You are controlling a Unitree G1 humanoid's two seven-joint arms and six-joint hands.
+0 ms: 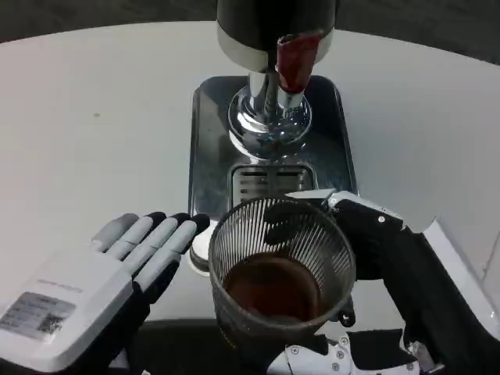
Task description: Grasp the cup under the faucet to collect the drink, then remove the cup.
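Note:
A ribbed clear cup (277,273) with dark brown drink in its bottom is near the front of the table, in front of the dispenser. My right hand (375,258) grips it, dark fingers wrapped round its right and far side, more of the hand under it at the front. The faucet (293,66), a red-handled tap on a dark cylinder with a chrome base, stands on a steel drip tray (211,141) behind the cup. My left hand (133,258) is held open in the air to the left of the cup, fingers straight and together, holding nothing.
A slotted drain grate (269,181) sits in the drip tray just behind the cup. A small white round object (201,246) peeks out between my left fingertips and the cup. The white table (94,117) stretches wide on both sides.

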